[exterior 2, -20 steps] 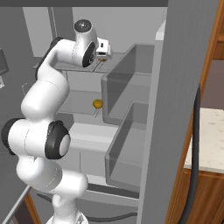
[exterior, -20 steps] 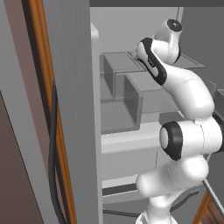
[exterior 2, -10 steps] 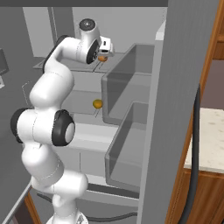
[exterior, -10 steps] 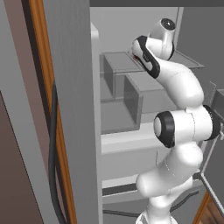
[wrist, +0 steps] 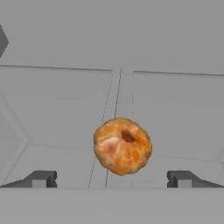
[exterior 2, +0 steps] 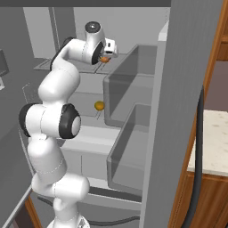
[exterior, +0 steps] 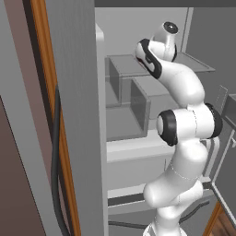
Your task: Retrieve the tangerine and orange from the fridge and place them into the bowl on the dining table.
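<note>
Inside the fridge (exterior 2: 187, 89), my arm reaches onto an upper shelf (wrist: 57, 109). Door bins (exterior 2: 129, 133) crowd the right side of the reach; I judge my elbow could clip them on the way out. My jaws (wrist: 112, 178) stand fully open and hold nothing, one tip either side of a lumpy orange fruit, probably the tangerine (wrist: 123, 145), resting on the shelf just ahead. Closing off-centre could nudge this round fruit into rolling away. A second orange fruit (exterior 2: 99, 106) lies one shelf lower.
</note>
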